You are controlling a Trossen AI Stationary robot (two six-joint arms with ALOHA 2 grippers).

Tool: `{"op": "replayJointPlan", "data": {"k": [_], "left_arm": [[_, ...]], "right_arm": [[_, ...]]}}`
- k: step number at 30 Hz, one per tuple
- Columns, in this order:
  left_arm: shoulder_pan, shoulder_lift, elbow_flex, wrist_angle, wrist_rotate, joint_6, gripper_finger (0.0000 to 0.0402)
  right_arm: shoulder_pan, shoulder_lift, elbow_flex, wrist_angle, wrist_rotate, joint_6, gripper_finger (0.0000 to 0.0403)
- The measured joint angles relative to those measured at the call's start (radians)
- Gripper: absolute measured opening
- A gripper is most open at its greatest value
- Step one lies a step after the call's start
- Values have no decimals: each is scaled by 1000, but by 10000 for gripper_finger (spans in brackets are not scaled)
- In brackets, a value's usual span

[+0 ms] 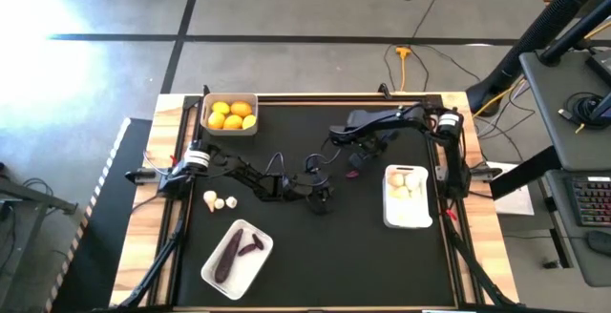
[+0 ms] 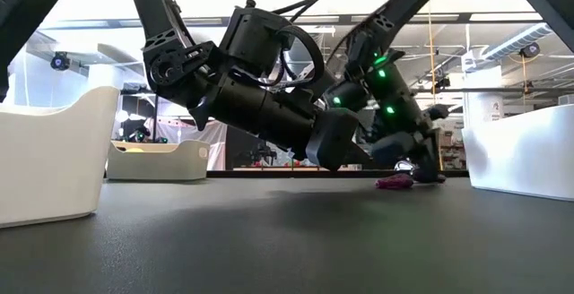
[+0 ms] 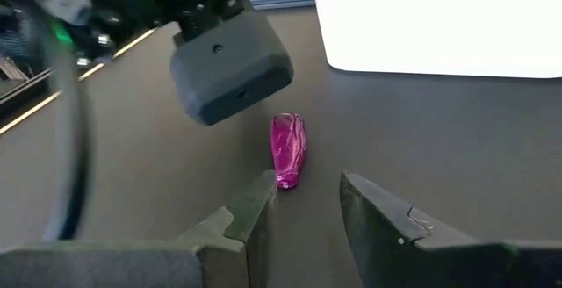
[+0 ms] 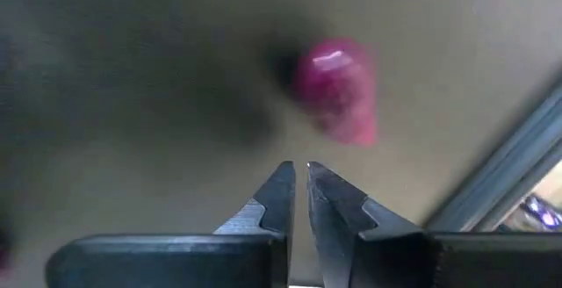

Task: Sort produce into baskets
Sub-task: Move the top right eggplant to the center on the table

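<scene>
A tiny purple eggplant [image 3: 290, 150] lies on its side on the black table, near the middle [image 1: 353, 172]. My left gripper [image 3: 307, 202] stands open just short of it, low over the table [image 1: 332, 189], with nothing between its fingers. My right gripper [image 4: 297, 183] is shut and hangs above the eggplant [image 4: 338, 95], pointing steeply down, apart from it. One basket [image 1: 230, 132] at the far left holds yellow citrus fruits [image 1: 231, 114]. A near basket [image 1: 258, 265] holds three dark eggplants [image 1: 234, 251]. The right basket [image 1: 410, 219] holds white bulbs [image 1: 405, 184].
Three white bulbs [image 1: 221, 200] lie loose on the table beside the left arm. The right arm's wrist block [image 3: 230, 67] hangs close over the tiny eggplant, in front of my left gripper. The black table shows bare between the near basket and the right basket.
</scene>
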Motion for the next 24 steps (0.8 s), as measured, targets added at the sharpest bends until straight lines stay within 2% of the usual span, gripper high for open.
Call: {"op": "replayJointPlan", "data": {"k": [6, 11, 13, 18, 24], "left_arm": [[0, 0, 0, 0, 0, 0, 110], [0, 0, 0, 0, 0, 0, 110], [-1, 0, 0, 3, 0, 0, 110], [-7, 0, 0, 6, 0, 0, 110], [-7, 0, 0, 7, 0, 0, 110]], "right_arm": [[30, -1, 86, -62, 18, -44, 27], [-11, -1, 105, -109, 145, -55, 27], [-50, -2, 89, -85, 153, -67, 27], [-131, -2, 18, 8, 98, -113, 27], [-137, -2, -22, 80, -35, -128, 27]]}}
